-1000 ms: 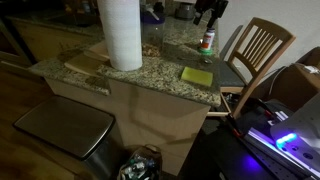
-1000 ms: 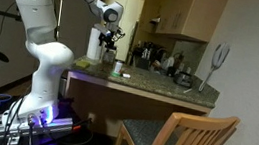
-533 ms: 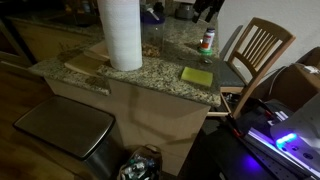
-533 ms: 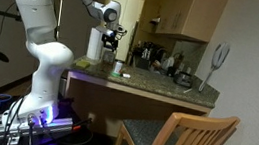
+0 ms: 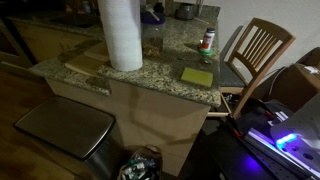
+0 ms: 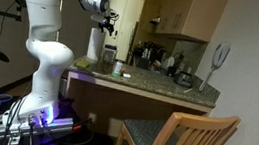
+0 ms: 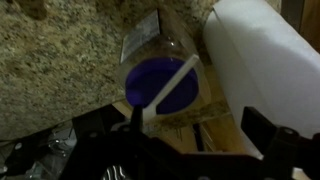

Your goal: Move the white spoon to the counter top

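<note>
Gripper (image 7: 190, 150): the fingers are spread wide and show as two dark shapes at the lower edge of the wrist view. Nothing is clasped between them. In an exterior view the gripper (image 6: 110, 16) hangs high above the counter top (image 6: 158, 83), close to the top of the paper towel roll.

White spoon (image 7: 172, 88): one. It is plain white with a slim flat handle and no markings that can be made out. It lies slantwise on top of a clear jar (image 7: 150, 45), with the handle crossing the jar's purple-blue lid and its upper end resting toward the rim. Its lower end sits close to one dark finger in the wrist view, and whether they touch cannot be told. The spoon is on the jar's lid, not on the granite.

Jar: one, just beside the paper towel roll (image 7: 260, 60). It stands on the stone, not on the wooden board (image 5: 85, 62).

Count of the rest:
- One paper towel roll (image 5: 120, 35), tall and upright.
- One wooden board, lying on the roll's side of the counter top (image 5: 170, 80).
- One yellow-green sponge (image 5: 197, 76), flat on the speckled granite near the edge.
- One small bottle (image 5: 207, 42) with a green base, upright beyond the sponge.
- One wooden chair (image 5: 258, 48), beside the counter.
- One metal-lidded bin (image 5: 62, 128), on the floor below.
</note>
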Motion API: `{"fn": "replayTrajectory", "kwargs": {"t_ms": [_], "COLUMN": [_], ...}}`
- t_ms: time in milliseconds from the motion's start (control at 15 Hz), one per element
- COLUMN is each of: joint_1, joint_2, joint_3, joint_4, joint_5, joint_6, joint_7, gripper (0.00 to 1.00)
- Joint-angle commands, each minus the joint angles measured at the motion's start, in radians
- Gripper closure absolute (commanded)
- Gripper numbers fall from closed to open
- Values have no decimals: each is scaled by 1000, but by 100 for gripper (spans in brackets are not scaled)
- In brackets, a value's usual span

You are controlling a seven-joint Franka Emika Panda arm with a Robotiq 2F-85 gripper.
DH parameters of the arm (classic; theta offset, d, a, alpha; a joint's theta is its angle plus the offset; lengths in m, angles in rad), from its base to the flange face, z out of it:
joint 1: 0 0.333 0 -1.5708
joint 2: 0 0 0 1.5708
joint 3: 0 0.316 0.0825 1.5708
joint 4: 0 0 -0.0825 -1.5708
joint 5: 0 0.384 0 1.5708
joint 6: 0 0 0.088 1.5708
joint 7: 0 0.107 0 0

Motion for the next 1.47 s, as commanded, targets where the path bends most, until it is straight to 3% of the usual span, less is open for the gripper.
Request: {"fn": "replayTrajectory", "kwargs": {"t_ms": [0, 133, 267, 333, 533, 867, 1133, 1400], "joint_1": [8, 11, -5, -2, 3, 13, 21, 31], "joint_2": [31, 68, 106, 120, 154, 134, 190, 212], "joint_3": [12, 19, 10, -4, -15, -20, -21, -29], "joint_4": [52, 101, 118, 111, 126, 107, 68, 69], "joint_5": [-40, -61, -69, -13, 18, -8, 83, 71], "joint_6": [-9, -14, -97, -106, -164, -126, -119, -121], "joint_7": [48, 71, 140, 150, 259, 222, 220, 242], "gripper": [0, 0, 0, 0, 0, 0, 0, 0]}}
